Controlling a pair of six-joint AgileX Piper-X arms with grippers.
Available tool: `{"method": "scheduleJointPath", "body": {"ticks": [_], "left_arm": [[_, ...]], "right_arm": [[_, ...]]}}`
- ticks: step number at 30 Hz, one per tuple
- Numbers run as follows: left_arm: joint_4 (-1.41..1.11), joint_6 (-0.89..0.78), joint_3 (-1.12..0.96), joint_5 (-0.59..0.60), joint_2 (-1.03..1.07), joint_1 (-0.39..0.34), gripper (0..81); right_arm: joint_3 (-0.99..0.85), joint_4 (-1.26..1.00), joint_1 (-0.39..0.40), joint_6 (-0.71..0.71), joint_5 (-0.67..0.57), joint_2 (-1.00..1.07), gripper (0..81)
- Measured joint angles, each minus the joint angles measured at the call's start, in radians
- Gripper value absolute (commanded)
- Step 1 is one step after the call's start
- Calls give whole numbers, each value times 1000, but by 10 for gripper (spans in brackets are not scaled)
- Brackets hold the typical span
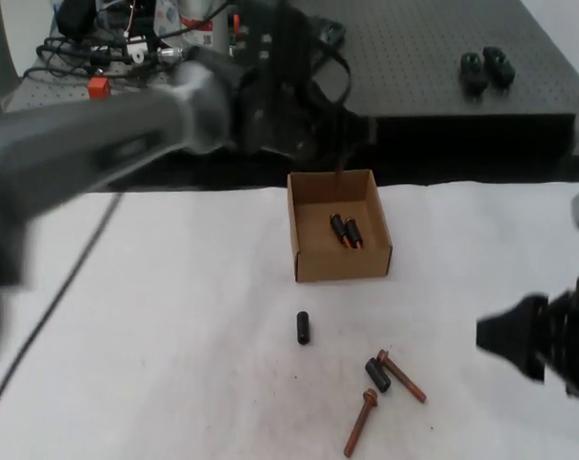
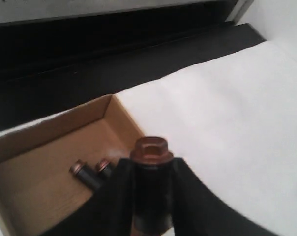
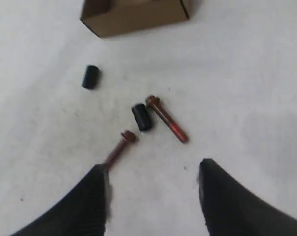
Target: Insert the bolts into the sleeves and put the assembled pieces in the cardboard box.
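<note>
**High view:** box (image 1: 342,261) sits mid-table (image 1: 174,316) on a white cloth, top open. 2 done pieces (image 1: 345,231) lie side by side inside. Nearer the cam, a lone sleeve (image 1: 303,328) lies on the cloth, apart from the rest. Further right and nearer still, the 2nd sleeve (image 1: 377,375) touches bolt 1 (image 1: 402,376). Bolt 2 (image 1: 360,423) is just beside them, closest to the front edge. L arm (image 1: 127,134) comes in from the left, its end up behind the box. R claw (image 1: 508,333) hangs at the right, near the loose parts.

**L wrist view:** L claw (image 2: 149,196) is clamped on the held piece (image 2: 151,162), a bolt in a sleeve w/ hex head up, pinched between both fingers (image 2: 114,196). The box is just beyond it, w/ the done pieces on its floor.

**R wrist view:** R claw is spread wide w/ nothing in the gap, above the cloth. Bolt 2's tip lies near one side of it. The 2nd sleeve and bolt 1 are beyond, touching near the bolt's head. The lone sleeve is farther off, toward the box.
</note>
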Motion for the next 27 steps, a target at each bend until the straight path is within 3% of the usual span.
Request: {"method": "scheduleJointPath", "body": {"ticks": [5,9,12,17,20,23,27], "left_arm": [[404,71,-439,-74,283,0,6],[551,110,-607,-97,430,0,1],[584,115,-645,-128,481,0,70],[601,119,-655,-143,496,0,295],[605,122,-659,-143,492,0,386],[652,127,-659,-139,470,0,386],[738,168,-659,-139,399,0,319]], "right_arm": [[0,94,57,-2,82,56,370],[0,131,112,-5,111,178,370],[-41,129,146,-30,131,268,370],[-141,93,181,-128,202,390,370],[-199,84,189,-169,231,455,370],[-278,88,195,-234,264,580,370],[-387,123,215,-311,284,758,370]]}}
